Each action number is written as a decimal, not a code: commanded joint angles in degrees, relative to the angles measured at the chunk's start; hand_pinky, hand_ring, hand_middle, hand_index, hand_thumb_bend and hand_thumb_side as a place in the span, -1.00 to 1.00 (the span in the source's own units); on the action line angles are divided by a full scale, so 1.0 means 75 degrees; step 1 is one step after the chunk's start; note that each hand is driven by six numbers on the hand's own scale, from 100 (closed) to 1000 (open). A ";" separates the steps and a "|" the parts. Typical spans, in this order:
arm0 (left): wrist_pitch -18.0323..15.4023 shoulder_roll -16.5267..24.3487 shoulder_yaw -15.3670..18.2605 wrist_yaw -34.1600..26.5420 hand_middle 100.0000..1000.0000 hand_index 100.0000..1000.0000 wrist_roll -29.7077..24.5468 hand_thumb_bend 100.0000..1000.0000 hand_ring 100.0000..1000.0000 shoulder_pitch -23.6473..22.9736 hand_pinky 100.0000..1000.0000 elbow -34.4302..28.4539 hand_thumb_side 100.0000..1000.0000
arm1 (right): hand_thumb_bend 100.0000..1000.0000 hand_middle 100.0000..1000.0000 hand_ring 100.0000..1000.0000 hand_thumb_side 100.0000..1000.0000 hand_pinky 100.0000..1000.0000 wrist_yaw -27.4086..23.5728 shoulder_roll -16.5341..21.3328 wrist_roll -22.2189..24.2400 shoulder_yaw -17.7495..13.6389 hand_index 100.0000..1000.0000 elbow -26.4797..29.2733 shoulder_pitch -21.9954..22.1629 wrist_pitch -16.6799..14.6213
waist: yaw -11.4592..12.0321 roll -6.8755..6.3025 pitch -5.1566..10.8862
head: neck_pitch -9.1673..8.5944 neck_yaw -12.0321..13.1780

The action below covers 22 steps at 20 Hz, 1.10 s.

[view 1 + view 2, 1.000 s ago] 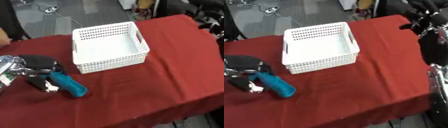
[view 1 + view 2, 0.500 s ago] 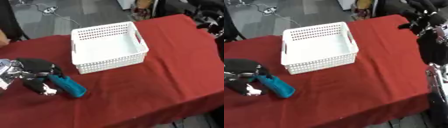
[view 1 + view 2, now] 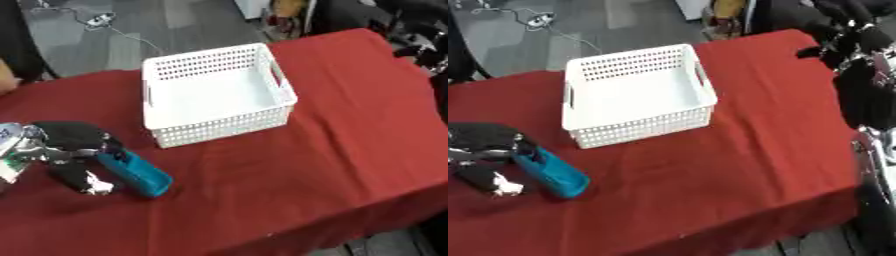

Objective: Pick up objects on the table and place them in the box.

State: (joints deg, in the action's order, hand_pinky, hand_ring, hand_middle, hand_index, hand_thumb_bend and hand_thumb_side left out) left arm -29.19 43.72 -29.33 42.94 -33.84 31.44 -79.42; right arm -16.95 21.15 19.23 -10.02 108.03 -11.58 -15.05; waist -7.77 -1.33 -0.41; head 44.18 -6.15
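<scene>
Since the earlier frame our left hand (image 3: 70,150) has stayed over the near end of the teal object (image 3: 136,172), fingers now curled about it. The object lies on the red cloth (image 3: 350,130), near the white box's (image 3: 214,92) left front corner. The box holds nothing, so the task is barely started; our right hand (image 3: 846,42) hangs at the far right, fingers unreadable.

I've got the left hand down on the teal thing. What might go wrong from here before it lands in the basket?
1. The left hand covers only one end of the teal object; the long free end may swing or slip out on the lift.
2. The white basket has tall walls, so a low carry may catch its near rim and shove it.
</scene>
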 commanded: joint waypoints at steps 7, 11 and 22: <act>-0.0895 -0.0146 0.0134 0.0448 0.08 0.36 -0.0359 0.18 0.17 0.0192 0.50 0.0201 0.62 | -1.00 0.81 0.69 1.00 0.28 -0.0057 0.0084 0.0018 -0.0006 1.00 0.0116 -0.0177 0.0017 | -0.0005 0.0044 0.0026 | -0.0008 -0.0073; -0.0872 -0.0267 0.0191 0.0597 0.00 0.27 -0.0478 -0.33 0.05 0.0229 0.40 0.0444 -0.52 | -1.00 0.81 0.69 1.00 0.28 -0.0065 0.0071 0.0016 -0.0007 1.00 0.0118 -0.0194 0.0019 | -0.0011 0.0056 0.0018 | -0.0008 -0.0061; -0.0963 -0.1001 0.0576 0.1447 -0.96 -0.80 0.1941 -1.00 -1.00 0.0482 -0.90 0.1248 -1.00 | -1.00 0.81 0.69 1.00 0.28 -0.0077 0.0019 -0.0004 -0.0025 1.00 0.0134 -0.0254 0.0023 | -0.0045 0.0105 -0.0046 | -0.0008 -0.0039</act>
State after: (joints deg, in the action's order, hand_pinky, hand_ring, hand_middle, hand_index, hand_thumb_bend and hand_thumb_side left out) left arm -35.82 35.99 -26.31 53.10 -21.96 33.75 -70.59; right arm -17.31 20.64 19.32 -10.02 108.03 -12.49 -14.94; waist -8.00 -0.59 -1.15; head 44.18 -6.14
